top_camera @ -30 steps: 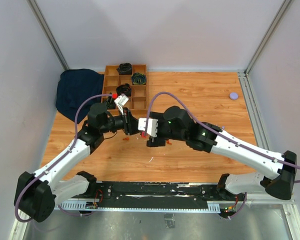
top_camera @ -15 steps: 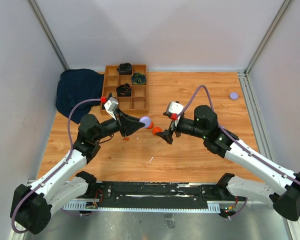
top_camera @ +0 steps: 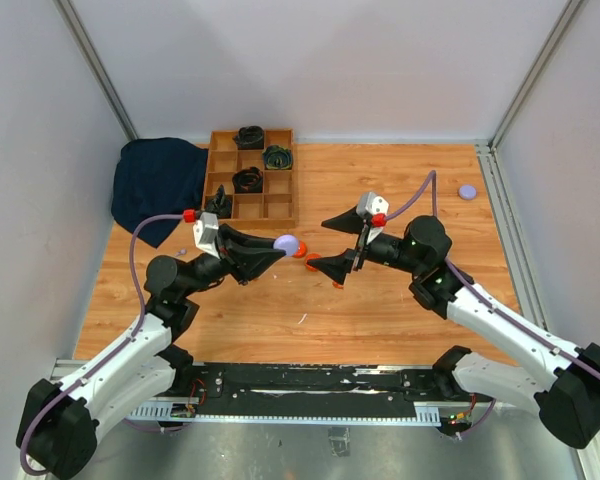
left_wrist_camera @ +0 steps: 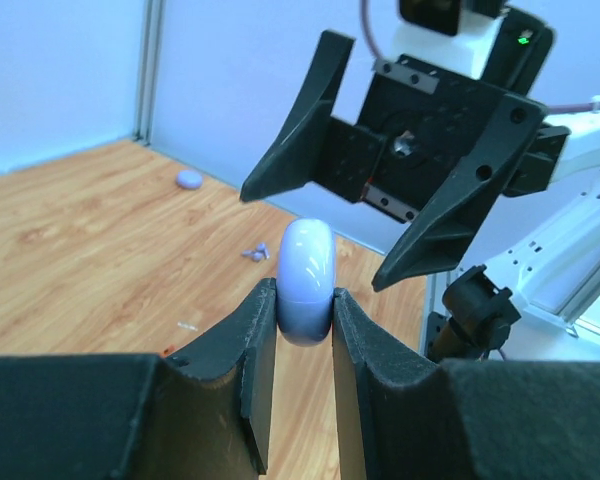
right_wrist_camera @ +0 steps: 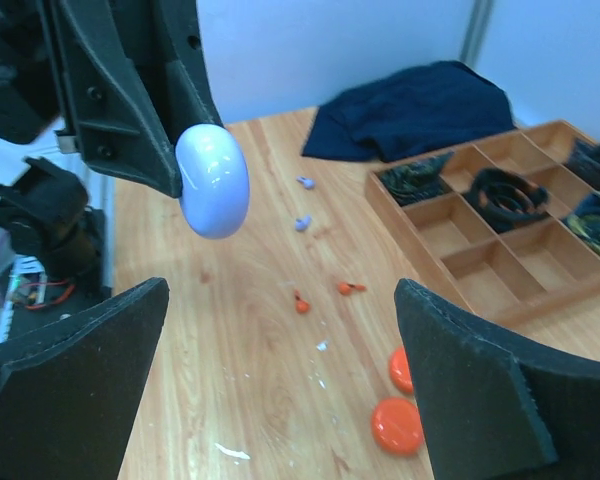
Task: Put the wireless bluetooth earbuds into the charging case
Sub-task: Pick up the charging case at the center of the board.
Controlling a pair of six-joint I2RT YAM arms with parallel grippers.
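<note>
My left gripper (left_wrist_camera: pixel 305 300) is shut on a closed, round lilac charging case (left_wrist_camera: pixel 307 280), which it holds edge-up above the table (top_camera: pixel 287 244). My right gripper (top_camera: pixel 335 245) faces it from the right, a short way off. Its jaws are wide open with nothing between them (right_wrist_camera: pixel 280 330). The case (right_wrist_camera: pixel 212 180) hangs ahead of them to the left. On the wood lie tiny earbuds: orange ones (right_wrist_camera: pixel 301 302) (right_wrist_camera: pixel 349 288) and lilac ones (right_wrist_camera: pixel 304 183) (right_wrist_camera: pixel 302 223). Some lilac ones (left_wrist_camera: pixel 255 251) also show past the held case.
Two orange discs (right_wrist_camera: pixel 398 425) (right_wrist_camera: pixel 403 368) lie under the right gripper. A second lilac disc (top_camera: pixel 467 191) sits at the far right. A wooden compartment tray (top_camera: pixel 252 175) holding coiled cables and a dark blue cloth (top_camera: pixel 155 185) are at the back left.
The two grippers, close together a second ago, have drawn apart. The right gripper backed off to the right and opened wide. The left gripper keeps the lilac case.
</note>
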